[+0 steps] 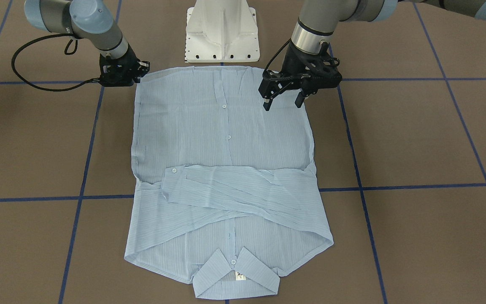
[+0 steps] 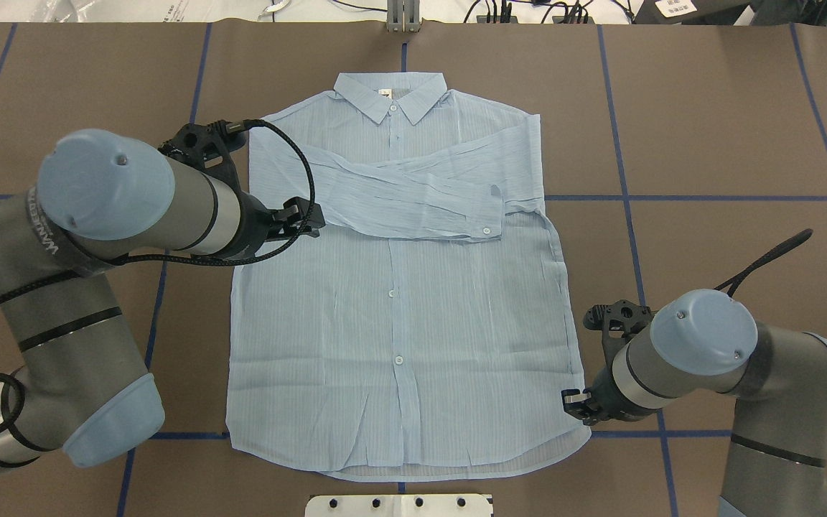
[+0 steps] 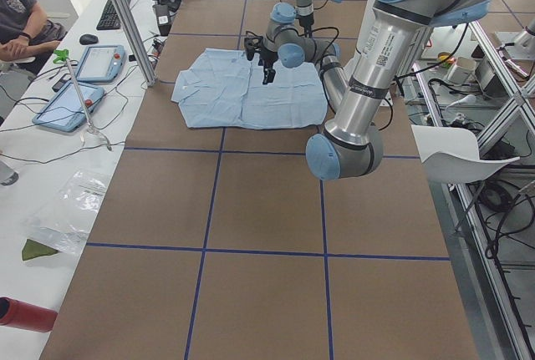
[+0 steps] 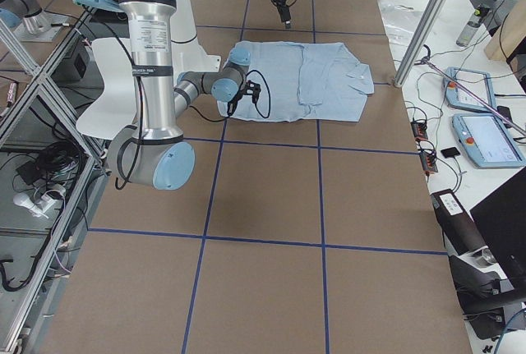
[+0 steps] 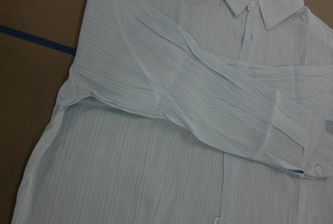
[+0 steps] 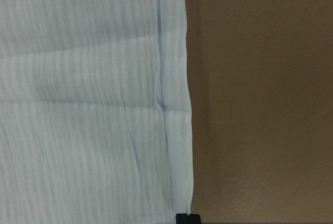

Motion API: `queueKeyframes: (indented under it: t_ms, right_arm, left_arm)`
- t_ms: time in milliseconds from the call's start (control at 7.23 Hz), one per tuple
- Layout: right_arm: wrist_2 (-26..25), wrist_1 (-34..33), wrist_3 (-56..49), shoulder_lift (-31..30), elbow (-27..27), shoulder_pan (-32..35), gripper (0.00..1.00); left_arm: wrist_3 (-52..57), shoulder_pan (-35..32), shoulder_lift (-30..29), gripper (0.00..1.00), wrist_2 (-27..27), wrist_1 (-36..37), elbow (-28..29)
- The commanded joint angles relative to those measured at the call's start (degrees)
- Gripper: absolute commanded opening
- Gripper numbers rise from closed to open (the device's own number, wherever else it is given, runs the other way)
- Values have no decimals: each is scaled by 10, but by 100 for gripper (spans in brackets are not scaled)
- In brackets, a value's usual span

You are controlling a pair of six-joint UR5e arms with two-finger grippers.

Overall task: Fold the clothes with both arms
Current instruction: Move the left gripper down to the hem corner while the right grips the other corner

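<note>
**First voice:** Where are the edges, and how much open room lies around them?

**Second voice:** A light-blue shirt (image 1: 226,139) lies flat, front up, in the middle of a brown table (image 1: 416,135) crossed by blue tape lines (image 1: 395,186). Its hem runs just in front of the white pedestal base (image 1: 222,31). Its collar (image 1: 236,274) points away from the robot. Brown table surface shows wide on both sides of the shirt.

**First voice:** And the grippers?

**Second voice:** The right gripper (image 2: 573,403) sits low at the hem corner on the robot's right, at the shirt's side edge. Its wrist view shows that edge close up, and its fingers are together. The left gripper (image 1: 282,100) hangs above the shirt's left side, fingers spread, holding nothing.

**First voice:** How does the shirt look?

**Second voice:** It is thin and finely striped, fastened with small white buttons (image 1: 228,137). Both sleeves (image 1: 234,185) are folded across the chest, one over the other. A white neck label (image 1: 240,276) shows inside the collar.
</note>
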Motion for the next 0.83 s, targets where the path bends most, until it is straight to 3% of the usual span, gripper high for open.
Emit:
queueKeyframes:
  t_ms: [0,276,415,691]
  right_arm:
    - [-1,0,1,0,15,10,0]
    - [0,1,0,-2,18,19,0]
    - [-1,0,0,-1,21,21,0]
    - [-1,1,0,-1,23,22,0]
  left_arm:
    - [-36,45,30,99,4,-3,-14]
    - [-93,125,117,99,53,-47,-74]
    - [-122,159,169,99,74,-97,-75]
    - [-147,213,207,98,111,-109,-57]
